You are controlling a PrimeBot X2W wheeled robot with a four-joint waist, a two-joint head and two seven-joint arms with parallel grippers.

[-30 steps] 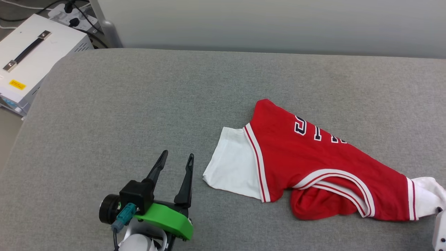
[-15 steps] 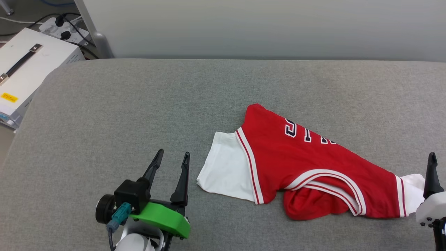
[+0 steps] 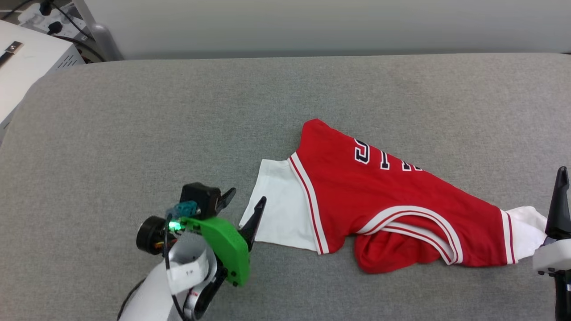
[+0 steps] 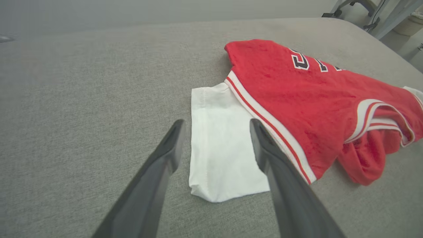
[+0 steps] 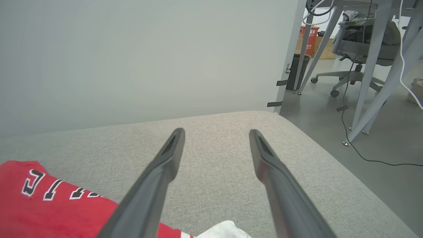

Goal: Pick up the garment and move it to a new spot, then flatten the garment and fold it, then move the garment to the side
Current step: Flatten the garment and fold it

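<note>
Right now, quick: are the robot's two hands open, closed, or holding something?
Left hand: open, empty, pointed at the white sleeve of the jersey.
Right hand: open, empty, beside the jersey's other sleeve.

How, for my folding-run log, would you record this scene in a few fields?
support: grey padded surface
garment: red jersey, rumpled, lying on the support
left gripper: open, empty, aimed at the white sleeve
right gripper: open, empty, beside the garment's other end
stage: not yet flattened or folded
</note>
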